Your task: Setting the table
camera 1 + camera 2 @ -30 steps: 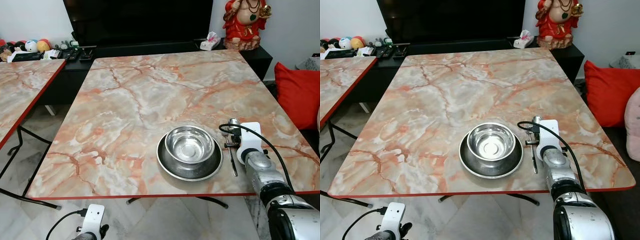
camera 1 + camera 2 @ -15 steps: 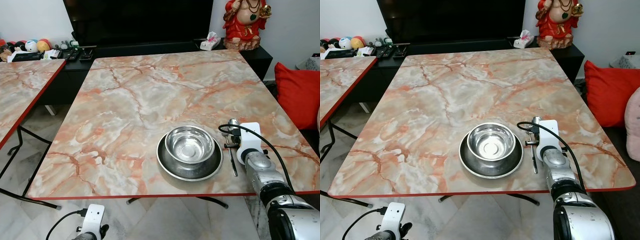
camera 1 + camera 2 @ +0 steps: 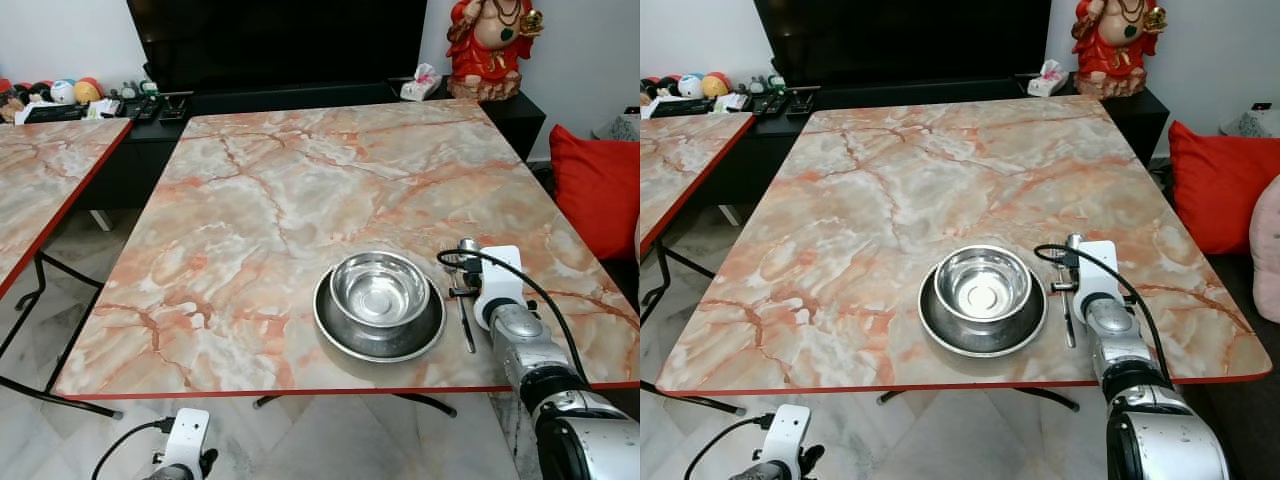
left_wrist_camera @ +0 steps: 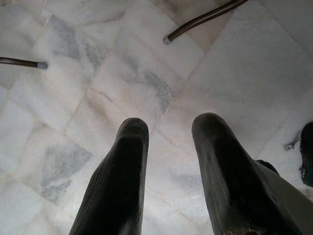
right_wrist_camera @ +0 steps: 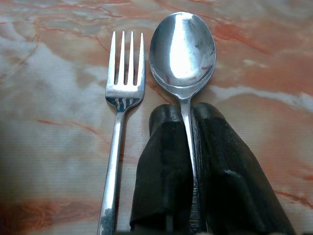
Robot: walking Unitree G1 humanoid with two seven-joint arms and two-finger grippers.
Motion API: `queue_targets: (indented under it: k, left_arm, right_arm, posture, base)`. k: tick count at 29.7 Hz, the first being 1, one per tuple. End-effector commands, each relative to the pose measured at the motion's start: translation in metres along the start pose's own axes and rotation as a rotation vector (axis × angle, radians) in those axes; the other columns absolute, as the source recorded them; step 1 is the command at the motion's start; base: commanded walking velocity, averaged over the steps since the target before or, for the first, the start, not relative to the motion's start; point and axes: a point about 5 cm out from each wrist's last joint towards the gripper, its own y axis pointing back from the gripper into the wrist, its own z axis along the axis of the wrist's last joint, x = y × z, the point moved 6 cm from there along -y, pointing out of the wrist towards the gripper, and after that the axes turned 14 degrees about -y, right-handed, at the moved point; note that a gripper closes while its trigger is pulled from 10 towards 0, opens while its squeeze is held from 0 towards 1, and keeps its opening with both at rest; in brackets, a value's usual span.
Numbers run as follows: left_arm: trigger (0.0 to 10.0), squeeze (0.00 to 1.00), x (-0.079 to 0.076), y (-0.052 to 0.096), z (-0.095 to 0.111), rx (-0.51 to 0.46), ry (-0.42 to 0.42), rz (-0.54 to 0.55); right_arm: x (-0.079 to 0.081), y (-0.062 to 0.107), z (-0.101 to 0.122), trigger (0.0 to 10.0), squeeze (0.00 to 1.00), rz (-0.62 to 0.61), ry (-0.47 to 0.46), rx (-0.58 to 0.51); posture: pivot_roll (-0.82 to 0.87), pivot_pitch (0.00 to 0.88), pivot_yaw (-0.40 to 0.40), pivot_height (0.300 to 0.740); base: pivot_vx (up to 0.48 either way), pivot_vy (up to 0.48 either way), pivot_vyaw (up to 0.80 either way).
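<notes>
A steel bowl (image 3: 379, 288) sits inside a steel plate (image 3: 340, 335) near the front edge of the marble table (image 3: 270, 200). Just right of the plate lie a fork (image 5: 120, 98) and a spoon (image 5: 182, 46) side by side, the fork nearer the plate. My right gripper (image 5: 185, 111) is low over the table, shut on the spoon's handle, and the spoon's bowl sticks out past the fingertips. The fork's handle (image 3: 466, 325) shows beside my right wrist. My left gripper (image 4: 168, 125) hangs open below the table over the tiled floor.
A second marble table (image 3: 40, 170) stands at the left. Behind the table are a black console (image 3: 280, 95) with small items and a red statue (image 3: 490, 45). A red cushion (image 3: 600, 185) lies at the right. Table feet (image 4: 168, 39) rest on the floor.
</notes>
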Motion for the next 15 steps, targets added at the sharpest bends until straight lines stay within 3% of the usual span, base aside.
queue_targets:
  k: [1,15]
  left_arm:
    - [10.0,0.0,-0.0001,0.0009,-0.0068,0.024,-0.01,-0.005]
    - [10.0,0.0,0.0017,0.0011,-0.0064,0.02,-0.009,-0.002]
  right_arm:
    - [0.0004,0.0011,-0.009,10.0,0.0,-0.001,-0.009,0.019]
    - [0.001,0.0021,-0.0156,10.0,0.0,-0.001,-0.015,0.032]
  posture:
    - [0.01,0.018,0.065,0.74]
    - [0.01,0.018,0.066,0.74]
  base:
    - [0.0,0.0,0.0]
    - [0.0,0.0,0.0]
